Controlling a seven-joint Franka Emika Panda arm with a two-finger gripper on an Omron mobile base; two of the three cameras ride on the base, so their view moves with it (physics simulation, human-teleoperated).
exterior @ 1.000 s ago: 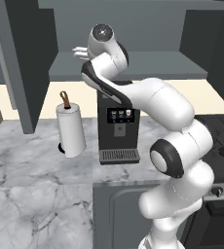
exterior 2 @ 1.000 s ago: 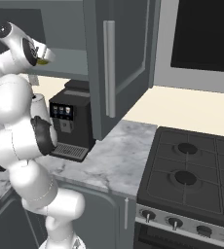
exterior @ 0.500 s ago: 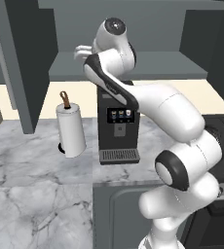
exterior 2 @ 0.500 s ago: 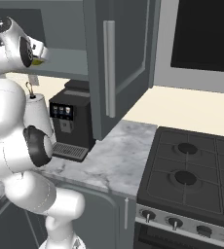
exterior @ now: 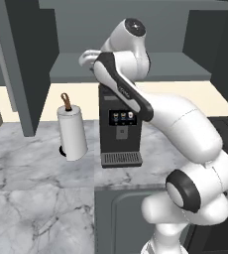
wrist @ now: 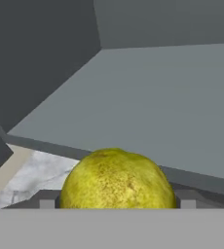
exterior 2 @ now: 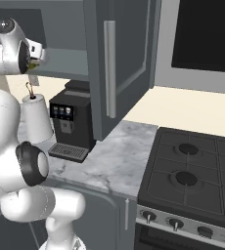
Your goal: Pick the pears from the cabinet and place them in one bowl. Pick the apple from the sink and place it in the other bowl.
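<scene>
While the yellow-green pear is being carried between the jaws at the cabinet opening, the main risk is being judged as a slip: the fruit is rounded and smooth, so a quick swing of the arm could be rolling it out of the grip. In the hand view the pear is being seen right at the finger tips, with the jaws closed on it from both sides, just off the front edge of the grey shelf. A second hazard is being posed by the open cabinet door, the coffee machine and the paper towel roll, all standing on or above the marble bench beneath the gripper; a low or wide withdrawal could be knocking them. The shelf part being seen is lying bare. Neither bowl is being shown, so their contents cannot be told.
</scene>
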